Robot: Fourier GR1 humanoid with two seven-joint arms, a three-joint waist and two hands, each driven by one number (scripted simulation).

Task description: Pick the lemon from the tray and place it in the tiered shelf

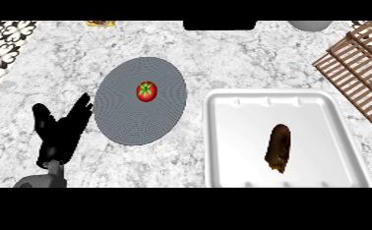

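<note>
Status, head view only. You had one hand in frame: the left hand point(62, 130) at the lower left, fingers straight and spread, pointing up, holding nothing and touching nothing. It read as resting. The right hand did not show, so I couldn't tell its fingers.

The white tray point(218, 140) sat at the lower right: smooth, glossy, rounded corners, raised rim. One dark brown oblong item point(280, 147) lay in it right of centre, long axis running away from you, surface rough and mottled. No yellow lemon was visible anywhere. If that brown piece was your task object, it lay in the tray, well apart from the wooden tiered shelf point(352, 69).

The shelf was cut off at the right edge; only brown slats showed, with nothing on the visible part. So the scene fit either the brown item waiting for pickup, or a lemon already sitting in the hidden part of the shelf. I couldn't settle which.

Any pickup from the tray would have called for the right hand, since the left was far across the counter.

A tomato point(147, 91), red, glossy and round, sat on a grey ribbed plate point(127, 121) on the speckled marble counter point(240, 62).
</note>
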